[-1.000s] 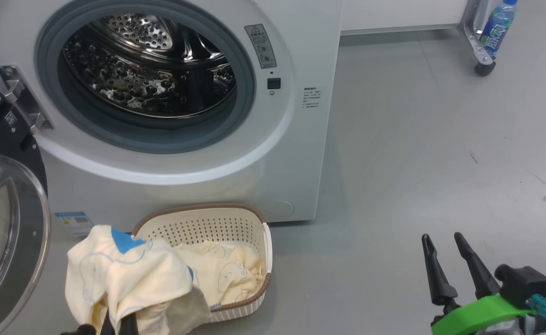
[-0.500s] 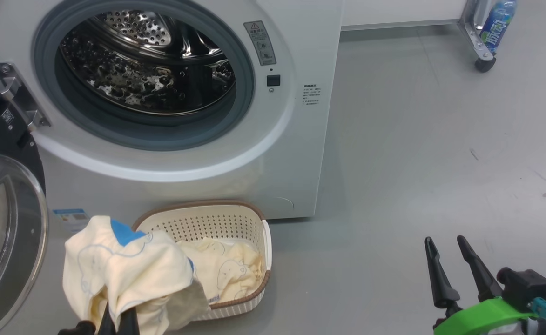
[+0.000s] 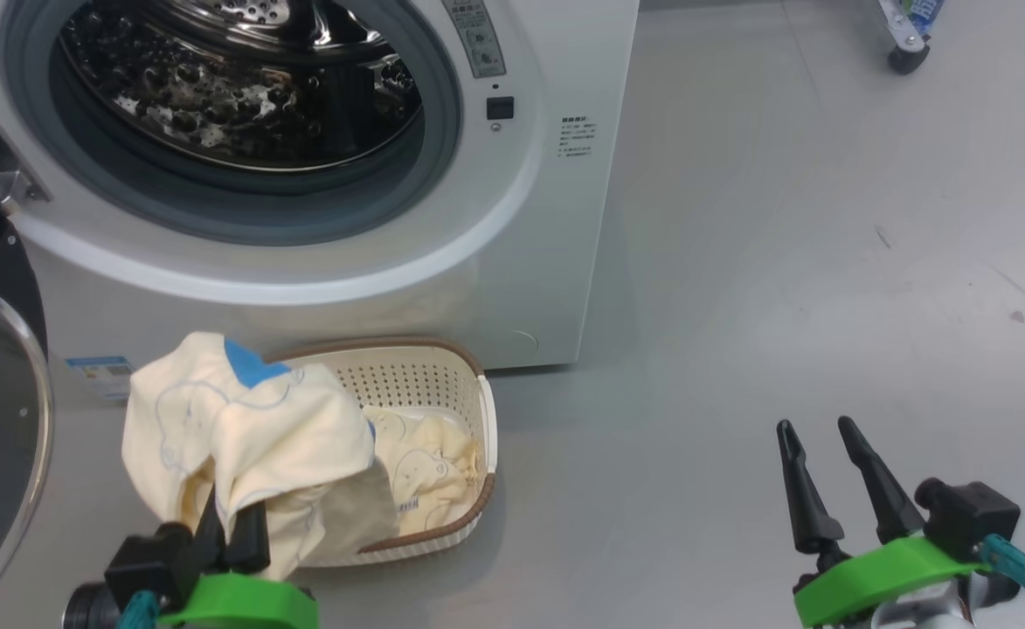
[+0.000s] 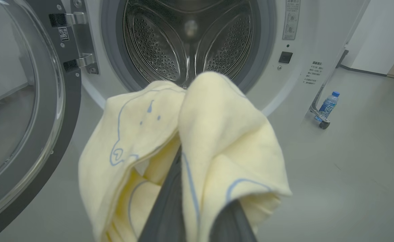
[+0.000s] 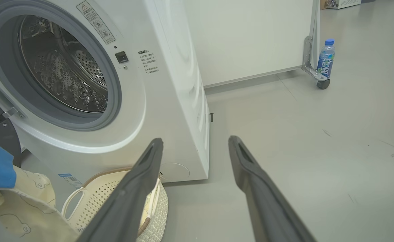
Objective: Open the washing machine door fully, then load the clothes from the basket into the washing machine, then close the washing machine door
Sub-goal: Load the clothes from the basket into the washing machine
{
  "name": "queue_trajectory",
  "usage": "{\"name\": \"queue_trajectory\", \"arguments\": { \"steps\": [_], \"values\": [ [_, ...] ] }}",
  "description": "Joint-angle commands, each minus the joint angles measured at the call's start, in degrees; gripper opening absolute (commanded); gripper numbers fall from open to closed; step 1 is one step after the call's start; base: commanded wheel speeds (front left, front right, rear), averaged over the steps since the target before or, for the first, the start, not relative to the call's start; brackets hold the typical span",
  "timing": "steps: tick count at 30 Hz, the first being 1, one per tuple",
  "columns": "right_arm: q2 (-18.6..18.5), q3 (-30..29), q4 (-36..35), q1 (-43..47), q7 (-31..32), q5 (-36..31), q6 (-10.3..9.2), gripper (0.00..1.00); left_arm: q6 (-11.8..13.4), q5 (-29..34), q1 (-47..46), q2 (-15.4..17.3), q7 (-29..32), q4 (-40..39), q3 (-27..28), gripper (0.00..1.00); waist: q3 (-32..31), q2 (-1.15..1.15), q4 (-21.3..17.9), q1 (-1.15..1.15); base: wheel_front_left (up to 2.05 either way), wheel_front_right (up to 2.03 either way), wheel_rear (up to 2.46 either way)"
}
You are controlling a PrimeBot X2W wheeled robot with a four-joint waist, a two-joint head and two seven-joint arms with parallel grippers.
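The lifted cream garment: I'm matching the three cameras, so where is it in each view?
Head view: lower left, garment draped over the left end effector.
Left wrist view: centre, garment below the drum.
Right wrist view: garment in the bottom-left corner.
Shared landmark: the black latch square on the washing machine front.

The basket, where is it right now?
In the head view the basket sits on the floor at lower left, just in front of the washing machine, partly hidden by the garment the left gripper holds.
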Motion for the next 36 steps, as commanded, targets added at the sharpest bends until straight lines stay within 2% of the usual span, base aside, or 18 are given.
{"name": "queue_trajectory", "arguments": {
  "steps": [1, 14, 25, 36],
  "values": [
    [-0.21, 1.32, -1.79, -2.86, -0.37, 0.23, -0.16, 1.00, -0.20, 0.41, -3.49, 1.14, -0.63, -1.35, 1.75, 0.00, 1.02, 0.00, -0.63, 0.00, 0.00, 0.00, 0.00],
    [1.15, 3.26, -0.99, -7.48, -0.37, 1.61, -0.16, 1.00, -0.70, 1.51, -23.25, 6.24, 3.20, 8.54, 2.76, 0.00, 7.16, 0.00, -5.05, 0.00, 0.00, 0.00, 0.00],
    [1.46, 7.40, -0.51, -11.12, -0.37, 4.95, -0.16, 1.00, -0.71, 3.43, -40.48, 13.51, 6.86, 18.84, 4.01, 0.00, 12.71, 0.00, -12.02, 0.00, 0.00, 0.00, 0.00],
    [1.47, 12.09, -0.29, -13.73, -0.37, 6.98, -0.16, 1.00, -0.50, 5.28, -54.89, 18.05, 6.59, 30.79, 3.34, 0.00, 19.85, 0.00, -18.07, 0.00, 0.00, 0.00, 0.00]
  ]
}}
